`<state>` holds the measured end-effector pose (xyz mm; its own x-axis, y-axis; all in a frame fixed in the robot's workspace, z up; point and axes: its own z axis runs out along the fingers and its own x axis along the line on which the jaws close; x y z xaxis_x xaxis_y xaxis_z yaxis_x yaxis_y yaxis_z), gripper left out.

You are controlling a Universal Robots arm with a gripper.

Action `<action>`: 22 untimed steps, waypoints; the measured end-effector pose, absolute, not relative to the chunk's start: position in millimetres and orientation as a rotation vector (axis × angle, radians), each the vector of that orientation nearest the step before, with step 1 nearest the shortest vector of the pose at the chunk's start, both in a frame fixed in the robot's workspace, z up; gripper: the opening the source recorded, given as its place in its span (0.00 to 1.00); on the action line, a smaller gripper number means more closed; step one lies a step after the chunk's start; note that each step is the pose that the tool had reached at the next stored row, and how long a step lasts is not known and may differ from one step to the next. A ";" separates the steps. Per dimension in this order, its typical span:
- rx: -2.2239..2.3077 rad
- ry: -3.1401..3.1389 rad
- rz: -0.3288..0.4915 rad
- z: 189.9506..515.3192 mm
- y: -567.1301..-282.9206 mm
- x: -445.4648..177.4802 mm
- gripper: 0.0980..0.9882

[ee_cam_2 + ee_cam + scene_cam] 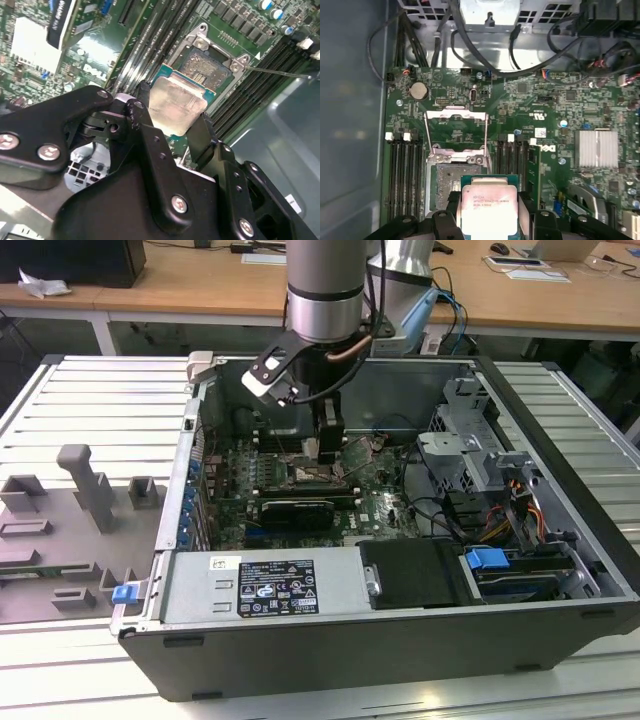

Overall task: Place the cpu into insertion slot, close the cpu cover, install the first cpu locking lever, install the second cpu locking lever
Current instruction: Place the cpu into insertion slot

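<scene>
My gripper (173,107) is shut on the cpu (176,102), a small square chip with a pale silver top, pinched at two opposite edges between black fingers (142,107). In the first wrist view the cpu (488,207) hangs above the insertion slot (445,187), overlapping one side of the dark socket rather than centred on it. The cpu cover (456,116), a thin silvery frame, stands swung open beyond the socket. The socket (205,67) lies bare just past the chip. In the exterior view the gripper (322,452) reaches down into the open computer case over the green board.
Long black memory slots (405,175) flank the socket on both sides. A finned heat sink (595,147) and cables (470,55) sit on the board nearby. A drive cage (470,440) and the case walls (560,420) surround the arm. Grey fixtures (90,490) stand outside the case.
</scene>
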<state>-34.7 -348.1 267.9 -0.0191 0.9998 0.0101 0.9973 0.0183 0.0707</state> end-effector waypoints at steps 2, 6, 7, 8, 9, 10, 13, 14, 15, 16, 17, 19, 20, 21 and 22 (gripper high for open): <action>2.170 2.211 0.089 261.4 -345.3 -34.9 0.49; 2.170 2.211 0.089 260.2 -344.6 -34.9 0.49; 2.170 2.211 0.089 260.1 -344.6 -34.9 0.49; 2.170 2.211 0.089 259.9 -344.6 -34.9 0.49; 2.170 2.211 0.089 259.6 -344.5 -34.9 0.49; 2.170 2.211 0.089 259.3 -344.4 -34.9 0.49; 2.170 2.211 0.089 258.5 -343.9 -34.9 0.49; 2.170 2.211 0.089 258.4 -343.7 -34.9 0.49; 2.170 2.211 0.089 258.3 -343.5 -34.9 0.49; 2.170 2.211 0.089 258.1 -343.2 -34.9 0.49; 2.170 2.211 0.089 257.9 -343.0 -34.9 0.49; 2.170 2.211 0.089 257.7 -342.8 -34.9 0.49; 2.170 2.211 0.089 257.6 -342.7 -34.9 0.49; 2.170 2.211 0.089 257.5 -342.6 -34.9 0.49; 2.170 2.211 0.089 257.4 -342.5 -34.9 0.49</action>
